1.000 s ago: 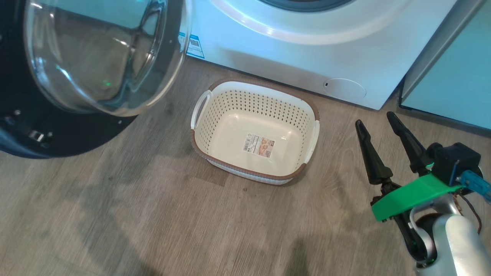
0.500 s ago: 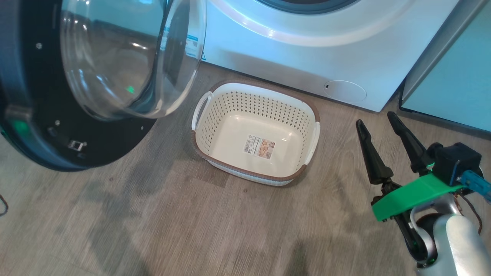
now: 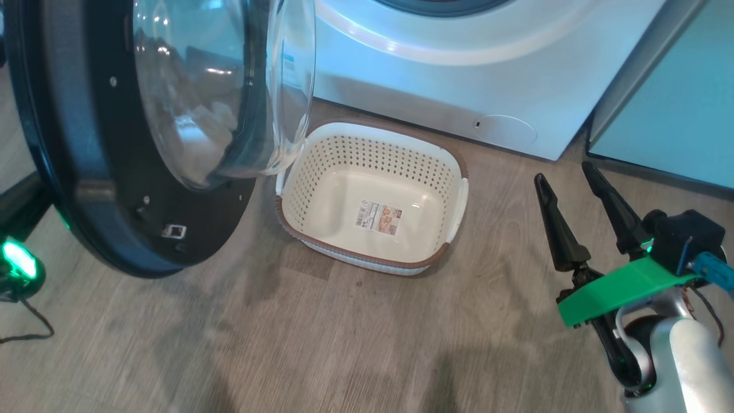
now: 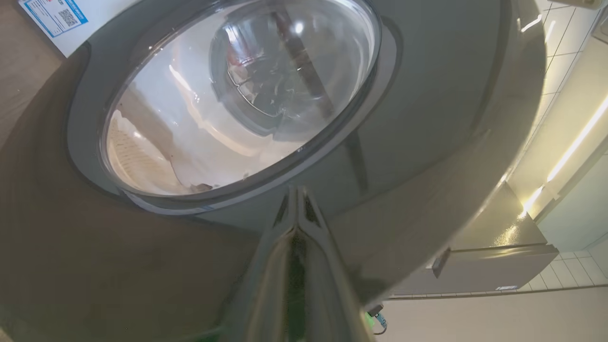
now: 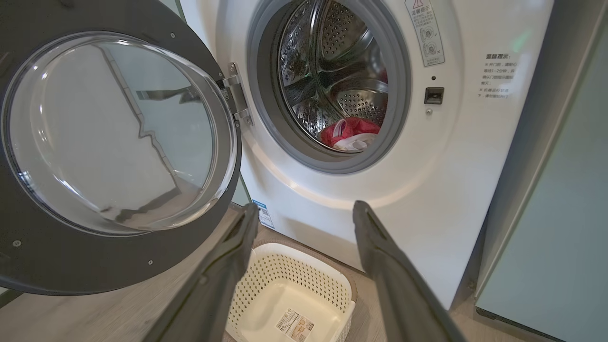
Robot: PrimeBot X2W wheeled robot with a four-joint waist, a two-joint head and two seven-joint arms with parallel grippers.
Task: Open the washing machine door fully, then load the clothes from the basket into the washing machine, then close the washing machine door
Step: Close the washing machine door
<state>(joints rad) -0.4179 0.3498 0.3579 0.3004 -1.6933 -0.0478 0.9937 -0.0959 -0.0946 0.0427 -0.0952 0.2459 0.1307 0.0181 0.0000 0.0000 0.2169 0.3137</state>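
Note:
The washing machine door (image 3: 69,132) stands open at the left, its glass dome over the left end of the basket (image 3: 321,172). The cream basket sits empty on the floor before the washing machine (image 3: 459,92), label showing on its bottom. In the right wrist view the clothes (image 5: 349,134), red and white, lie inside the steel drum. My left gripper (image 4: 297,190) is shut, its tips against the door's (image 4: 427,118) glossy outer rim just below the window. My right gripper (image 3: 563,175) hangs open and empty to the right of the basket; the right wrist view has the right gripper (image 5: 305,206) above the basket (image 5: 285,280).
A pale mint-green cabinet (image 3: 676,109) stands right of the washer. The wood floor (image 3: 287,344) spreads in front of the basket. At the far left edge a dark part with a green light (image 3: 20,261) and a thin cable (image 3: 28,330) sit low.
The door has swung rightward toward the machine, and its dome now overlaps the basket's left end. The green-lit part has come into view at the left. The right gripper has not moved.

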